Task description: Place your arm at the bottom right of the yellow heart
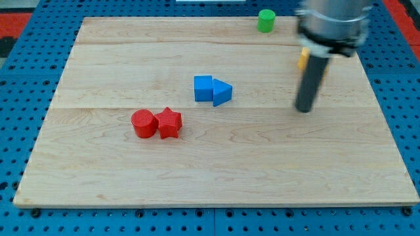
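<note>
A small part of a yellow block point(303, 59) shows at the view's upper right, mostly hidden behind my rod; its shape cannot be made out. My tip point(304, 109) rests on the wooden board point(216, 170), just below that yellow block. A blue cube point(203, 88) and a blue triangle point(222, 92) touch each other near the board's middle, left of my tip. A red cylinder point(143, 123) and a red star point(169, 122) sit side by side further left and lower. A green cylinder point(266, 20) stands at the board's top edge.
The board lies on a blue perforated surface point(20, 85). The arm's grey body point(331, 23) hangs over the board's top right corner.
</note>
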